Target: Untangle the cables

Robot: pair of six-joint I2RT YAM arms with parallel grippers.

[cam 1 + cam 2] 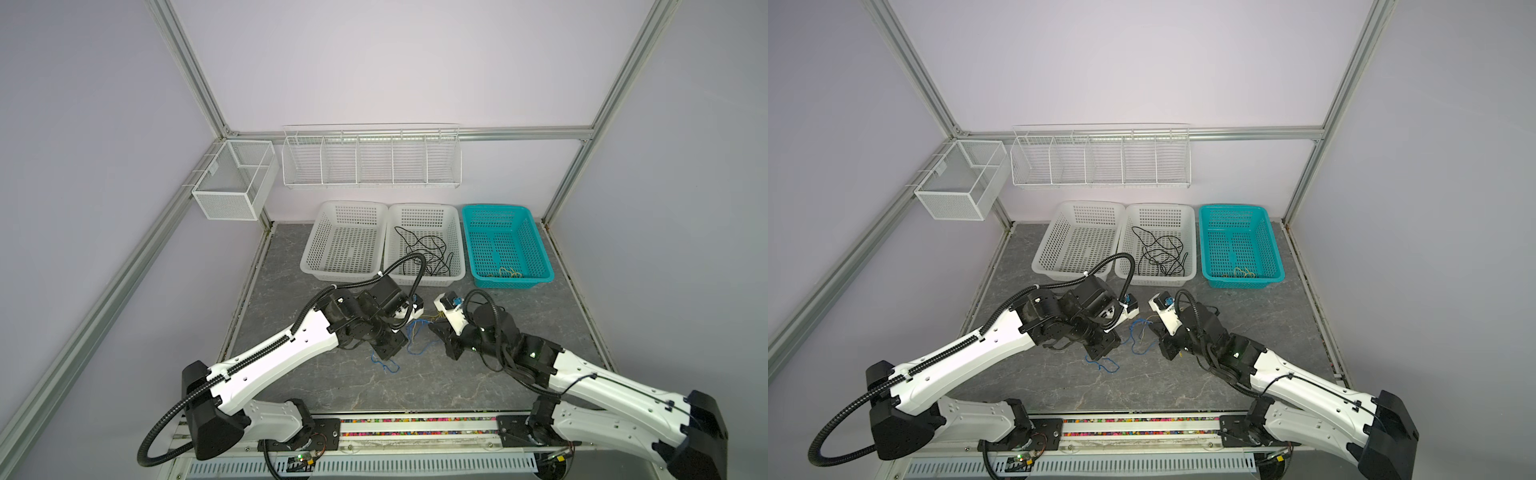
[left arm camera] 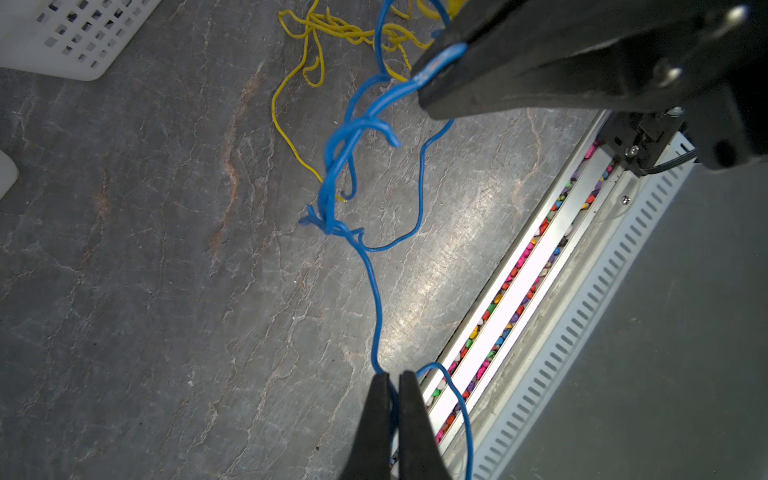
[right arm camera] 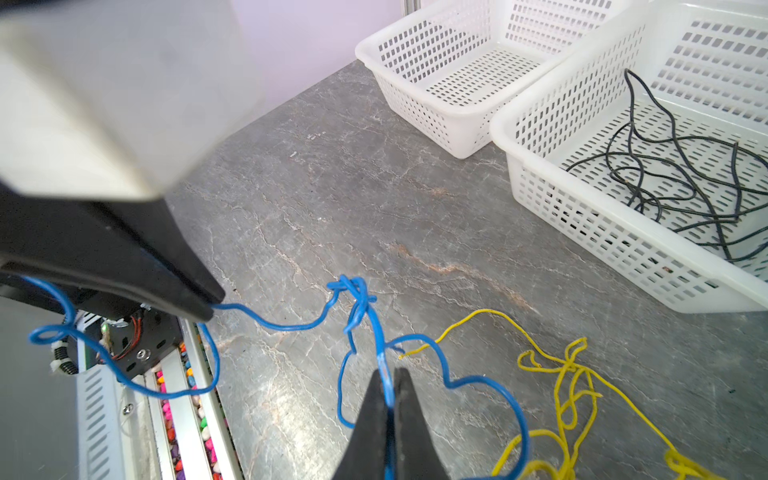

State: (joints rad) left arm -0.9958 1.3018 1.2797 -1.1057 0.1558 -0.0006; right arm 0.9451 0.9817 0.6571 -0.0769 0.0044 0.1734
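Knot (image 3: 353, 291) in blue cable (image 2: 378, 299) lies between pincers; left pincer (image 2: 392, 376) clamps one strand, right pincer (image 3: 388, 373) clamps other; cable axis runs pincer to pincer.

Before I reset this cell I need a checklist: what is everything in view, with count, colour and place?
grey marbled table: one, grey, under everything.
white perforated plastic baskets: two, white, side by side at its back.
teal perforated plastic basket: one, teal, right of them.
white wire rack: one, white, back wall.
white mesh box: one, white, left rail.
thin black cable: one tangle, black, in the middle basket.
yellow loops: a few, yellow, inside the teal basket.
thin yellow cable: one tangle, yellow, on the table.
thin blue cable: one, knotted, blue, strung between the grippers.
left gripper: one, black, shut on the blue cable.
right gripper: one, black, shut on the blue cable.
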